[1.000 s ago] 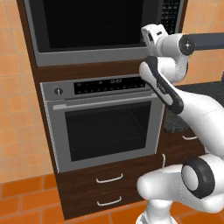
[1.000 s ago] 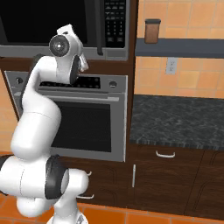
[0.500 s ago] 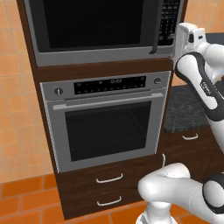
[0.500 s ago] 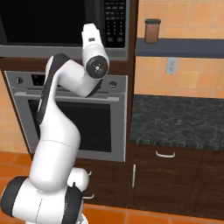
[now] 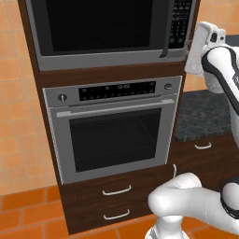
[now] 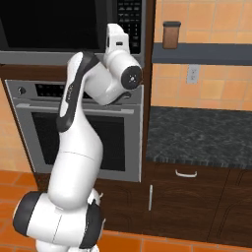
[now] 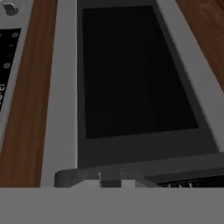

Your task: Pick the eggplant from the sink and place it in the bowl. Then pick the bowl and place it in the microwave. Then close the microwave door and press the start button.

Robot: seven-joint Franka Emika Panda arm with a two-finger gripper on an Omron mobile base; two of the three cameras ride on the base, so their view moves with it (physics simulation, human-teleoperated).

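Microwave door (image 5: 100, 28) shut flush in the steel-framed microwave (image 5: 46, 58) above the oven (image 5: 112, 130), likely rigid, hinged, best pushed near its dark handle (image 5: 166, 32); gripper state impossible to tell, fingertips hidden.

Open air fronts the shut microwave door (image 5: 100, 25); the gripper fronts the keypad (image 5: 181, 21).

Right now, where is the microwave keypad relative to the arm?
In the left base view the keypad sits at the microwave's right edge, above the oven, just left of the arm's raised white hand.
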